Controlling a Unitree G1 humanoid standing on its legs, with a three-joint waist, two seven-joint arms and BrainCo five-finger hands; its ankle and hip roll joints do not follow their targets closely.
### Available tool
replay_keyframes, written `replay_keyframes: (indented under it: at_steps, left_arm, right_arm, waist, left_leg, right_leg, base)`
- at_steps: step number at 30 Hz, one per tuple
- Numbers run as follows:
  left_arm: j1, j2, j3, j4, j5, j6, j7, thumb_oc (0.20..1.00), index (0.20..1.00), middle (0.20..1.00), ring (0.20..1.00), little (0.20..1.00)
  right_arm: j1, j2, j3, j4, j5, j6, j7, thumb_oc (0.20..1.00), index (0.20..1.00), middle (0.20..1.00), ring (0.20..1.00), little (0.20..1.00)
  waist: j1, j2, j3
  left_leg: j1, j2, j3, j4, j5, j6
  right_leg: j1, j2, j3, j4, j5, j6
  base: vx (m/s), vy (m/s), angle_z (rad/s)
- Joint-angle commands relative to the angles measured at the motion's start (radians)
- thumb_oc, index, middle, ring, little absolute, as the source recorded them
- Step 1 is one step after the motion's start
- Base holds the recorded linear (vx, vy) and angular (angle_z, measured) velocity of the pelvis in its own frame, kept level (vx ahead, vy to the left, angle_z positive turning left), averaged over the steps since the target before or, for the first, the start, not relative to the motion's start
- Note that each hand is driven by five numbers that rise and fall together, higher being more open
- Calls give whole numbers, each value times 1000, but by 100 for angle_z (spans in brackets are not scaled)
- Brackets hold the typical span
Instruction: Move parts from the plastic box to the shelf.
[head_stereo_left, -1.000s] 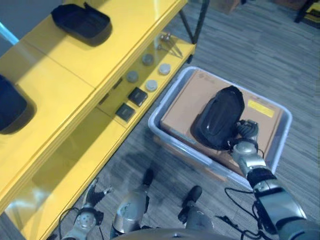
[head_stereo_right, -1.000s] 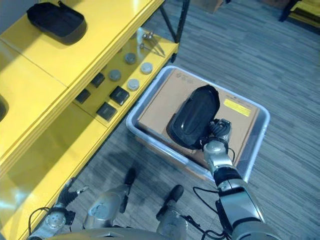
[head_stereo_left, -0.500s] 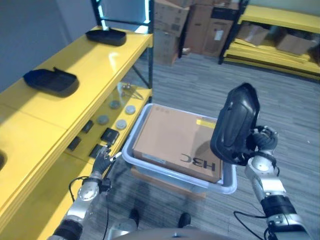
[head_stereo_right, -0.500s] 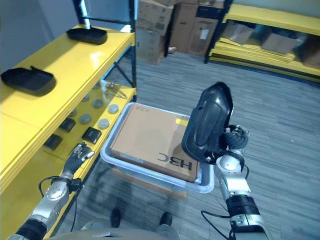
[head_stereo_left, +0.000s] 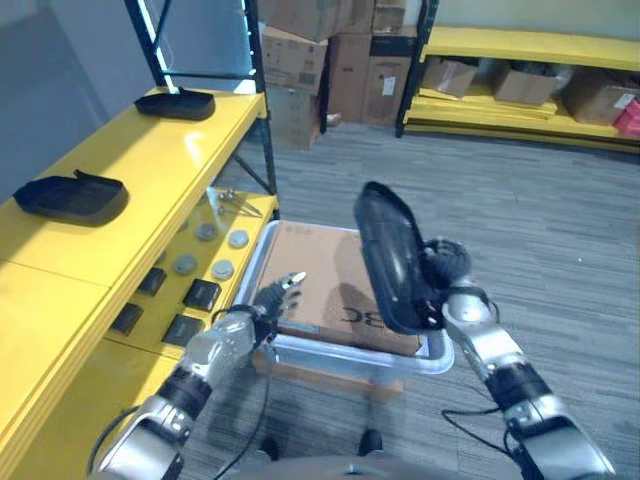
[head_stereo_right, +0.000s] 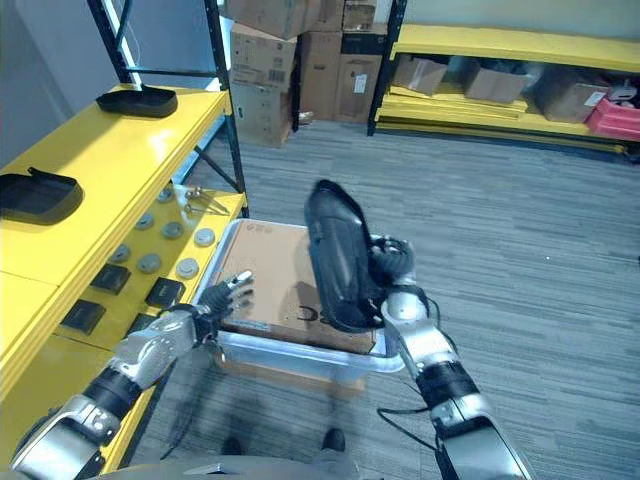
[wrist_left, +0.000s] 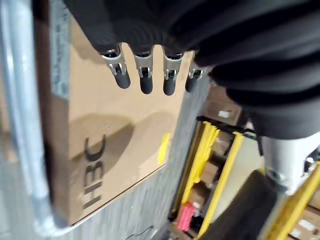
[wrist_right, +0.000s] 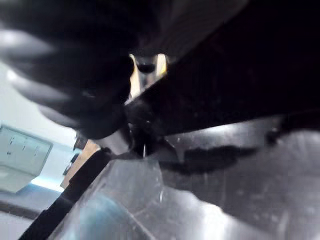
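While my left hand (head_stereo_left: 262, 305) hovers with fingers straight over the cardboard box (head_stereo_left: 335, 290) in the plastic box (head_stereo_left: 432, 362), my right hand (head_stereo_left: 445, 270) clasps the black part (head_stereo_left: 390, 258) upright above the box's right edge; I'd swing it slowly toward the shelf (head_stereo_left: 130, 165). My left wrist view confirms those straight fingers (wrist_left: 145, 80)

1. The part (head_stereo_left: 392, 260) is a long, glossy black moulded shell, held up on edge above the box, gripped at its lower end by the right hand (head_stereo_left: 447, 277).
2. The box (head_stereo_left: 434, 356) is clear plastic, sitting on a cardboard box beside the shelf, with a brown carton (head_stereo_left: 322, 290) lying flat inside.
3. The shelf (head_stereo_left: 150, 160) is yellow; two more black parts (head_stereo_left: 68, 193) lie on its top.
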Motion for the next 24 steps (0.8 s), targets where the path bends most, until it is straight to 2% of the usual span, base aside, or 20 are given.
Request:
replay_keyframes:
  at_steps: [1,4,6,13,17,24]
  left_arm:
    - [-73,-14,-36,64,-32,46,6,1000,1000,1000,1000,1000]
    - [-103,-26,-52,107,-32,68,4,1000,1000,1000,1000,1000]
    - [-110,-34,-57,118,-35,50,5,1000,1000,1000,1000,1000]
    - [-120,-69,-35,31,-157,-93,30,1000,1000,1000,1000,1000]
    - [-117,-70,-9,-57,-189,-148,47,1000,1000,1000,1000,1000]
    - [-106,-73,-30,-93,-182,-116,22,1000,1000,1000,1000,1000]
  right_arm:
    - [-137,-6,12,25,-5,-41,-13,200,200,200,200,200]
    - [-168,16,42,42,19,-38,-26,200,200,200,200,200]
    - [-175,26,50,46,24,-34,-26,200,200,200,200,200]
    - [-164,72,78,52,22,9,-17,200,200,200,200,200]
    - [-148,91,94,79,10,3,0,200,200,200,200,200]
    - [-146,115,118,91,0,-5,13,200,200,200,200,200]
  waist:
    - [25,-7,-50]
    - [22,-4,-55]
    - [22,-3,-56]
    - [28,-2,-52]
    - [37,-2,-48]
    - [41,-1,-45]
  left_leg:
    - [-60,47,29,14,-9,-4]
    - [-61,47,33,16,-11,-4]
    - [-62,46,32,16,-13,-5]
    - [-61,43,27,18,-18,-3]
    - [-59,40,21,23,-21,-3]
    - [-59,37,14,23,-21,-2]
  right_leg:
    - [29,-65,4,5,-42,90]
    - [28,-68,7,5,-43,93]
    - [28,-69,7,5,-44,94]
    - [31,-74,6,9,-48,93]
    - [38,-75,-2,15,-52,89]
    - [38,-73,-2,22,-58,85]
  base:
    - [44,26,-1]
    - [45,19,-4]
    - [57,18,-3]
    - [46,14,-1]
    - [50,5,0]
    - [5,0,0]
